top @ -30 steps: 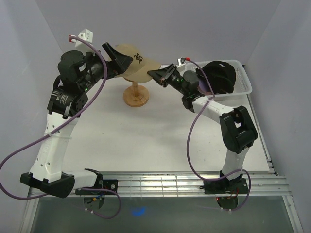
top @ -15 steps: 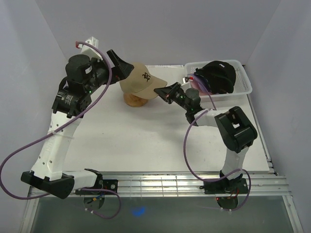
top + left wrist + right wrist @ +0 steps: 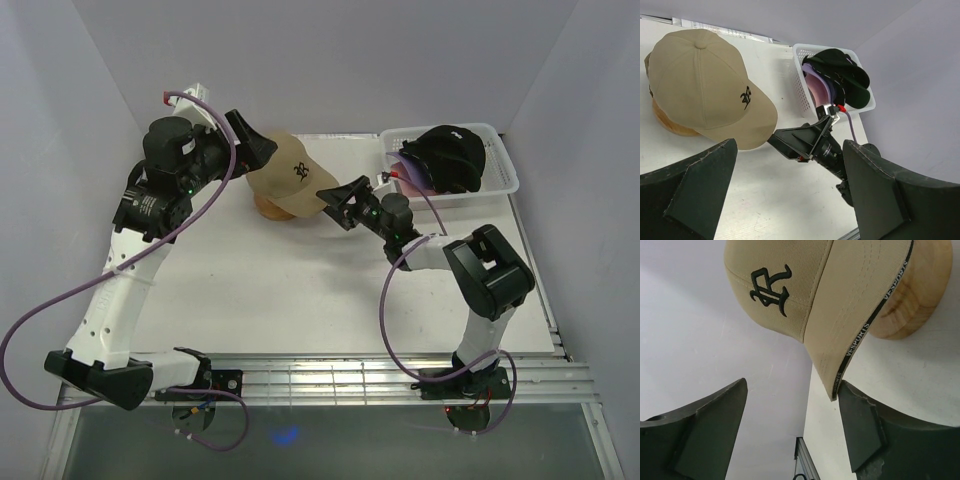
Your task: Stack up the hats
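Sitting on round wooden mushroom-shaped stand (image 3: 268,207), tan fabric baseball cap with dark embroidered logo (image 3: 290,178) forms first layer of stack, far side of white worktop (image 3: 300,290). Left end effector (image 3: 260,150) spread wide behind crown, gripping nothing. Right end effector (image 3: 332,203) likewise released, brim tip hanging unclamped between its fingers. Dark caps (image 3: 842,75) and lavender cap (image 3: 816,82) lie bunched in white plastic mesh basket (image 3: 505,182), well apart from stand. Judged early stage: one placed, several left.

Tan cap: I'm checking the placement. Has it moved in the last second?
Yes. The tan cap came down onto the wooden stand, now covering its top.
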You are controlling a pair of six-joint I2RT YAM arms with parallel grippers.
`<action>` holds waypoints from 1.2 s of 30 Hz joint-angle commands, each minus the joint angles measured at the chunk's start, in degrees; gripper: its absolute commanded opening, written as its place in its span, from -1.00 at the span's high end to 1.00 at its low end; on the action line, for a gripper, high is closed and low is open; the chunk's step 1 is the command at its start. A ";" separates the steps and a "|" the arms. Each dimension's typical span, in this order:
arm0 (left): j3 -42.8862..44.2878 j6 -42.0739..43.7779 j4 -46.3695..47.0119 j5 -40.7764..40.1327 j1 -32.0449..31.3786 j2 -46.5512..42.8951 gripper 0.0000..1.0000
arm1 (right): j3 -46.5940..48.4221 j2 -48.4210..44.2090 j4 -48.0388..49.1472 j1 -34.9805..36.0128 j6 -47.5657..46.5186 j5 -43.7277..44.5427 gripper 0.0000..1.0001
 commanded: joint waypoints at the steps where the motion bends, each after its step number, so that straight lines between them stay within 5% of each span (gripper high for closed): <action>1: -0.49 1.33 0.39 -0.53 -0.14 -2.31 -0.93 | -0.28 -3.80 -3.62 0.27 -2.40 1.57 -0.59; 11: 0.65 2.56 0.83 0.17 -0.14 -2.40 -0.93 | 5.17 -10.48 -34.38 -0.52 -7.67 3.33 -0.72; 18: -0.92 2.65 2.41 1.75 -0.14 -2.40 -0.94 | 10.51 -16.71 -46.51 -12.90 -9.43 -5.97 -0.70; 28: -2.60 1.77 4.34 3.95 -0.14 -2.32 -0.94 | 14.65 -16.03 -45.28 -42.33 0.49 -19.16 -0.60; 36: -3.13 1.24 5.31 5.36 -0.14 -1.79 -0.93 | 11.23 -13.03 -34.75 -46.67 14.56 -20.41 -0.55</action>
